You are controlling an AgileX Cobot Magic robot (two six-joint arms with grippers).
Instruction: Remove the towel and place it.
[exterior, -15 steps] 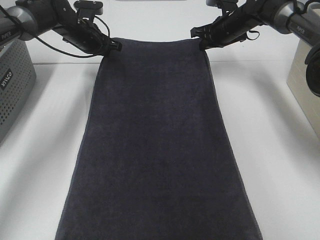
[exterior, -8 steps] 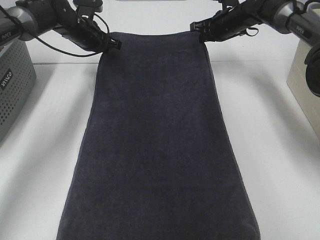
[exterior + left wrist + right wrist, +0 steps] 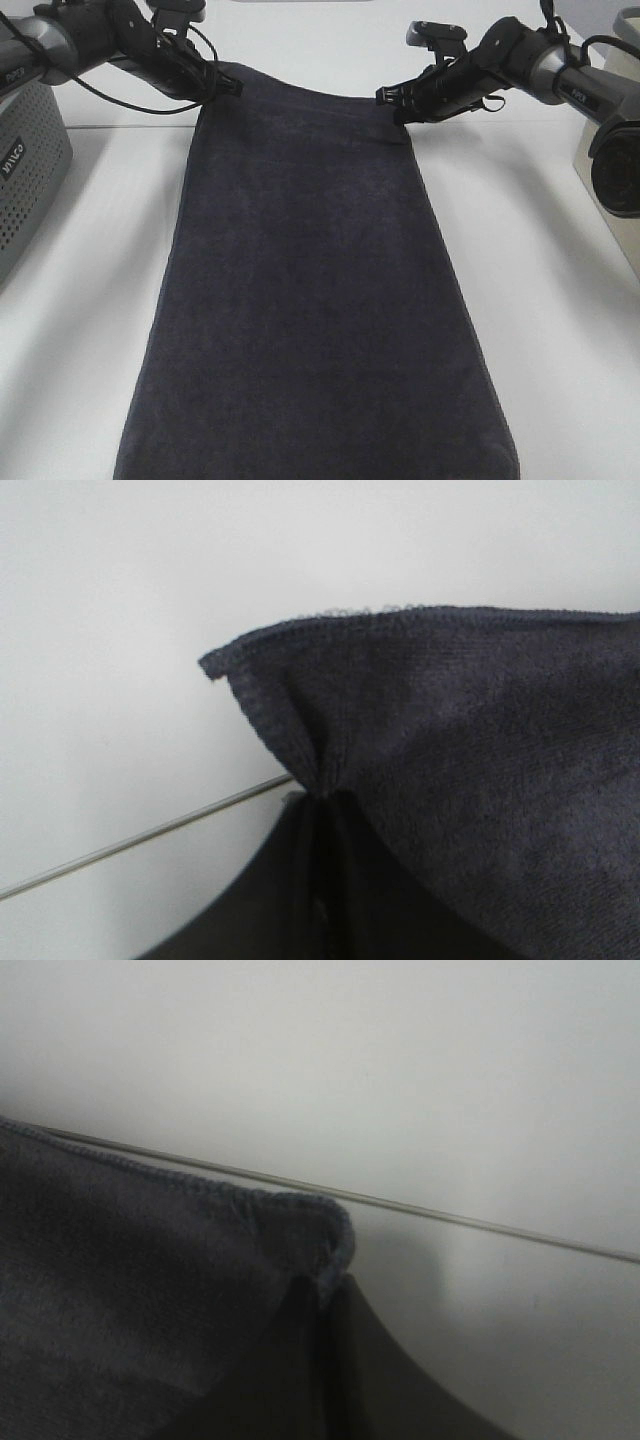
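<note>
We are finding the towel (image 3: 315, 300) lying lengthwise down the middle of the white worktop (image 3: 560, 330), its far edge sagging between two raised corners. The left hand (image 3: 228, 87) is pinching the far left corner, fabric bunching at its closed tips. The right hand (image 3: 395, 98) is clamping the far right corner, sitting lower. A grey basket (image 3: 25, 170) is standing well left.
</note>
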